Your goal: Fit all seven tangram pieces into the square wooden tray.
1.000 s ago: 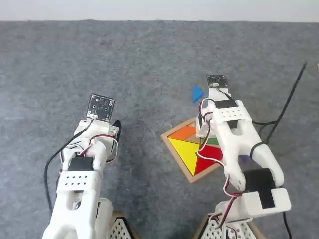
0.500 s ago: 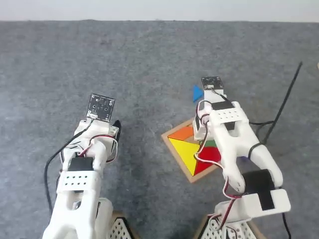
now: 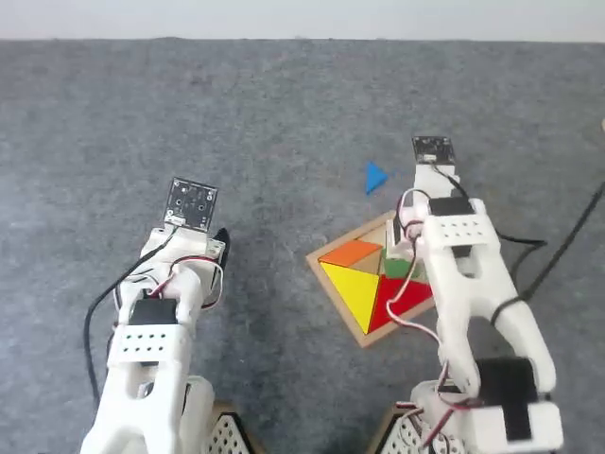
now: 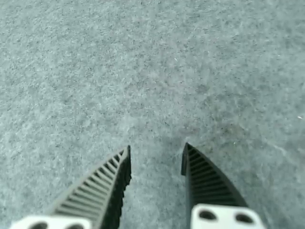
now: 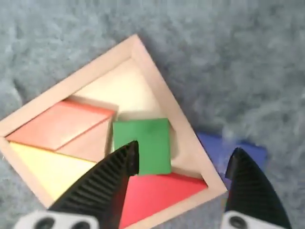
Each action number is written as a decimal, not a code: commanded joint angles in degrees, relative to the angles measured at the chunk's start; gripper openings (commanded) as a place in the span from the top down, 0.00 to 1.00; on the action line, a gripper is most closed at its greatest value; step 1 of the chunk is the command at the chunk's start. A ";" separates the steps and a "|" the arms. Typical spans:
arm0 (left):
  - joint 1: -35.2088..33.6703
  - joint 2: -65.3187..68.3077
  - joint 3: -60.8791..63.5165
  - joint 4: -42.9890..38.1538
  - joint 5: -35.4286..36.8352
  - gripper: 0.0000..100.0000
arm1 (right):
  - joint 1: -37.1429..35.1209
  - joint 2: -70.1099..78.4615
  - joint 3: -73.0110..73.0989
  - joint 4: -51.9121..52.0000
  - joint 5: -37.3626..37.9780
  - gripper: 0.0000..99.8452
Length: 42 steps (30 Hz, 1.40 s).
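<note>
The square wooden tray (image 3: 337,299) (image 5: 155,76) lies turned like a diamond on the grey carpet. Inside it are an orange piece (image 5: 62,124), a yellow triangle (image 5: 52,167), a red triangle (image 5: 162,191) and a green square (image 5: 145,140). One corner is bare wood. A small blue triangle (image 3: 375,177) lies on the carpet beyond the tray. A blue-purple piece (image 5: 228,148) lies just outside the tray's rim. My right gripper (image 5: 185,150) hangs open above the green square and that rim, holding nothing. My left gripper (image 4: 157,149) is open over bare carpet, well left of the tray.
Grey carpet (image 3: 236,113) covers the whole table, with open room at the back and between the arms. A black cable (image 3: 567,246) trails off to the right of the right arm (image 3: 454,236).
The right arm has swung to the right, uncovering more of the tray. The left arm has not moved.
</note>
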 commanded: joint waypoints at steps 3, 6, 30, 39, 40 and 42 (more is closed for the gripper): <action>0.26 0.00 -0.57 -1.32 -0.44 0.83 | 0.84 -5.49 4.40 -0.92 1.41 0.71; 0.26 0.00 -0.57 -1.32 -0.44 0.83 | 0.75 -3.21 5.89 -1.36 4.22 0.71; 0.26 0.00 -0.57 -1.32 -0.44 0.83 | 10.42 -16.13 2.11 5.67 9.49 0.71; 0.26 0.00 -0.48 -1.32 -0.44 0.83 | 14.11 -10.15 -5.36 3.21 14.42 0.71; 0.26 0.00 -0.48 -1.32 -0.44 0.83 | 12.88 -8.22 -7.82 3.74 14.24 0.71; 0.26 0.00 -0.48 -1.32 -0.44 0.83 | 9.36 -3.56 -12.66 3.30 13.98 0.70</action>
